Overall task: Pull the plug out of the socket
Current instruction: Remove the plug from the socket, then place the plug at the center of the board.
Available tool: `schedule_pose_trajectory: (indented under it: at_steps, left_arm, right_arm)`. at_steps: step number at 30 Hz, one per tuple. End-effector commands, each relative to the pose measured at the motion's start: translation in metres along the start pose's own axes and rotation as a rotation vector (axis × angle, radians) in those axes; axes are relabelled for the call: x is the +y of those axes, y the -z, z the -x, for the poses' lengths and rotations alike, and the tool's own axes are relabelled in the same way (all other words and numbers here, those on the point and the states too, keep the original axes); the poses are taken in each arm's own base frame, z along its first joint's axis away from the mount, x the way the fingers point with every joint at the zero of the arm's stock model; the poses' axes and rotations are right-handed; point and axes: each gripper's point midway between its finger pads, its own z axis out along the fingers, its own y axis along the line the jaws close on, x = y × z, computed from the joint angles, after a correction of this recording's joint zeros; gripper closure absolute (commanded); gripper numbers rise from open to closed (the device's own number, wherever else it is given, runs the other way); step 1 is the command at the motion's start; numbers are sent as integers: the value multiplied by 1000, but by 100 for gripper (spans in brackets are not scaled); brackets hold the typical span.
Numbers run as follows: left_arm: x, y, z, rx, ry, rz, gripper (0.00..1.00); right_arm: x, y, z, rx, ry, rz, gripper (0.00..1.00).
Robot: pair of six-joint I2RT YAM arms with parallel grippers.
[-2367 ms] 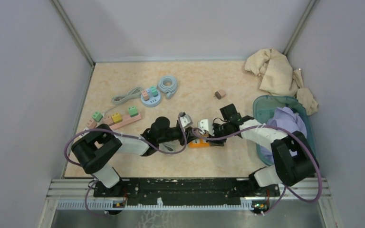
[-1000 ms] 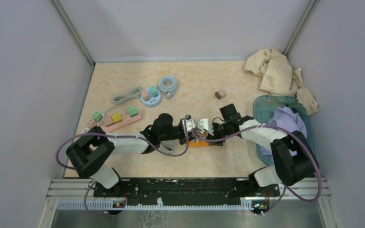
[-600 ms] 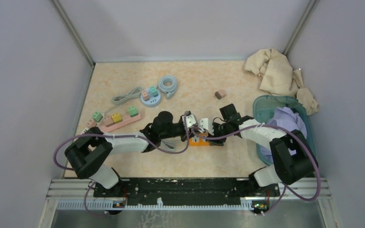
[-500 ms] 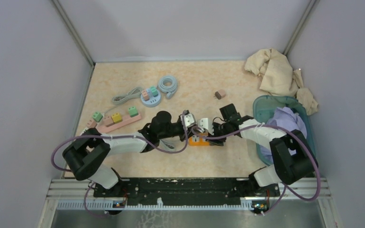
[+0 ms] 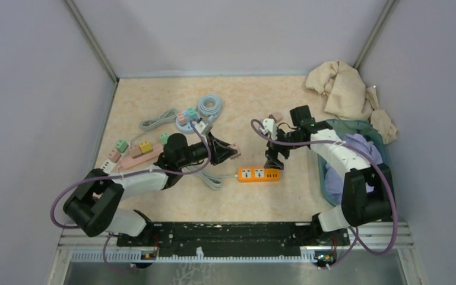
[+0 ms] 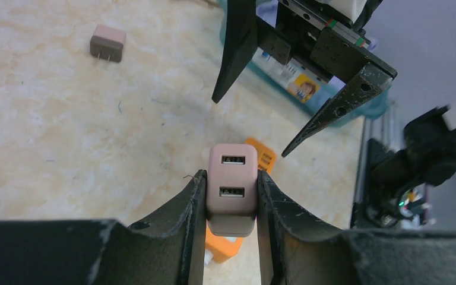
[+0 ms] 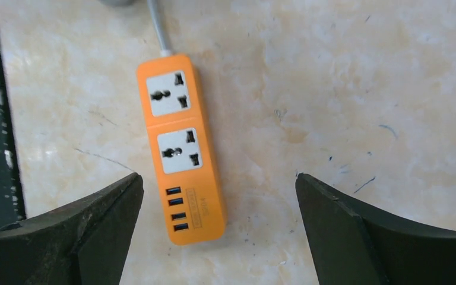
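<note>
Left end effector (image 6: 230, 176): clamped on pink plug (image 6: 232, 189), squeezing its flat sides for a straight pull.
Plug: centre frame, raised clear of orange socket strip (image 7: 181, 148).
Right end effector (image 6: 250, 126): spread wide over socket strip, holding nothing.
Socket strip: flat on worktop (image 7: 344, 89), both sockets bare, so apparently done.

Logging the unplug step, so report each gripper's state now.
Left gripper: closed on the pink USB plug.
Right gripper: jaws open, holding nothing, above the orange power strip.

pink plug (image 6: 232, 190) (image 6: 107, 43) x2; orange power strip (image 5: 260, 174) x1; basket (image 5: 356, 122) x1
</note>
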Motion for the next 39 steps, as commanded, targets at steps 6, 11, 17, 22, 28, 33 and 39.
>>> schedule_pose_trajectory:
  at_steps: [6, 11, 17, 22, 28, 33, 39]
  left_arm:
    - [-40, 5, 90, -246, 335, -291, 100]
    - [-51, -9, 118, -236, 468, -406, 100]
    - [-49, -27, 124, -154, 529, -417, 100]
    - [-54, -31, 126, -156, 525, -423, 99]
    - [-62, -40, 127, -142, 540, -434, 99]
    - [-66, -44, 125, -128, 552, -458, 98]
    - [-68, -45, 125, -128, 552, -467, 97]
  right_arm:
    - [48, 79, 135, -523, -227, 314, 1]
    - [53, 98, 162, -595, -421, 486, 1]
    - [36, 96, 169, -571, -655, 465, 4]
    - [32, 100, 179, -622, -743, 463, 17]
    - [34, 102, 187, -648, -730, 467, 40]
    - [34, 100, 186, -652, -738, 463, 50]
    - [34, 99, 186, -651, -729, 464, 73]
